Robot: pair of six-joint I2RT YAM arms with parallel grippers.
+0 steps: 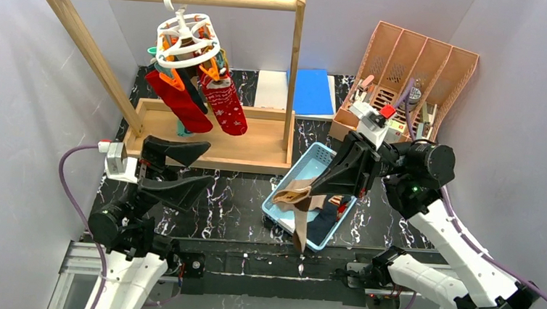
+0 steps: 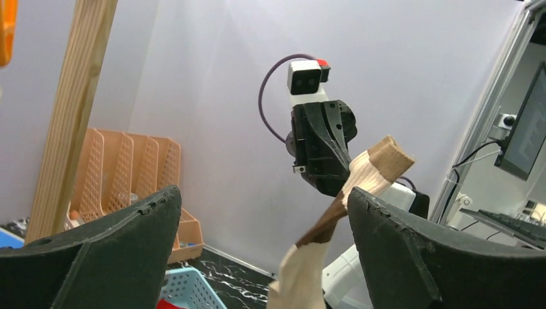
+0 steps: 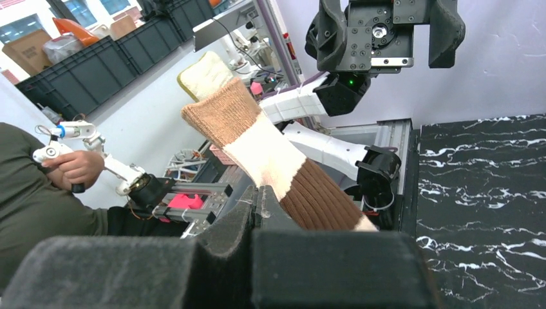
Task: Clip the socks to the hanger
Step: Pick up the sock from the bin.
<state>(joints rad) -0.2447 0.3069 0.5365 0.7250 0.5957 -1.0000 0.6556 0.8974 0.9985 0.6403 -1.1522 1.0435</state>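
Right tool (image 1: 304, 189) was clamped on the brown-and-cream sock (image 1: 299, 225) dangling over the blue basket (image 1: 319, 153), left tool (image 1: 209, 164) wide open and empty — the step likely needed the cuff held taut and offered up to a free clip on the white ring hanger (image 1: 185, 41).

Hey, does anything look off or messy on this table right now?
Nothing looks spilled or damaged. Only the blue basket sits skewed on the table, its near corner close to the front edge. The brown-and-beige sock dangles over it from the right gripper, which is shut on it.
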